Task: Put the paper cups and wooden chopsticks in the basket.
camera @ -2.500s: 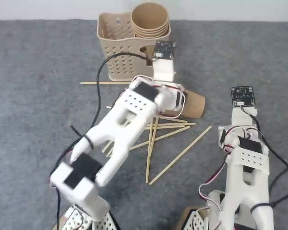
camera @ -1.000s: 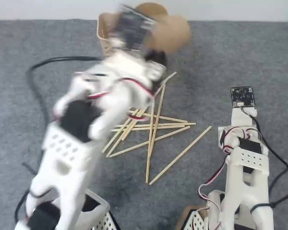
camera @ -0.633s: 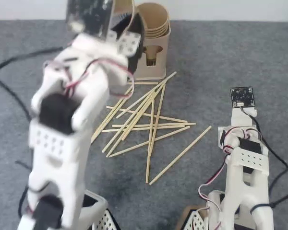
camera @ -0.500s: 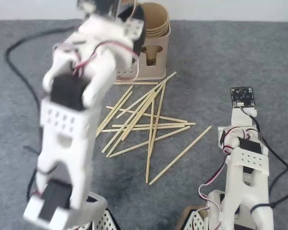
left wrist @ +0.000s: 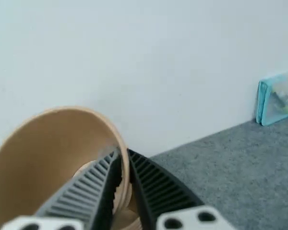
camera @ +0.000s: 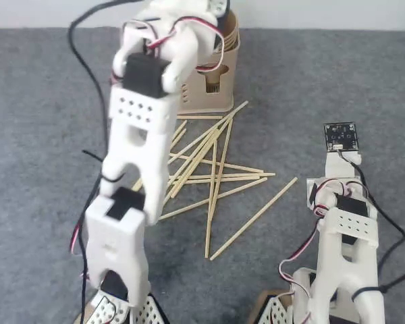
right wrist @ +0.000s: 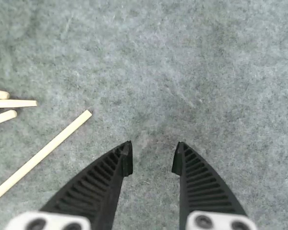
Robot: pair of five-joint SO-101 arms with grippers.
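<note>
Your left gripper (left wrist: pixel 123 155) pinches the cup (left wrist: pixel 53 143) by its rim; square it over the basket (camera: pixel 226 74) before you release, while the right gripper (right wrist: pixel 152 158) hangs open.

You are at a robotics test bench, lab-type setup. Evidence: two white arms of printed parts stand on the table, the left arm (camera: pixel 138 135) based at 7 o'clock and the right arm (camera: pixel 347 233) at 5 o'clock. Both have bare servo wires (camera: pixel 316 200), and the right one carries an exposed circuit board (camera: pixel 341 136). A grey felt-like mat (camera: pixel 40 135) covers the table. A plain white wall (camera: pixel 310 13) runs along 12 o'clock, with a pale blue box (left wrist: pixel 277 98) against it at 2 o'clock.
</note>
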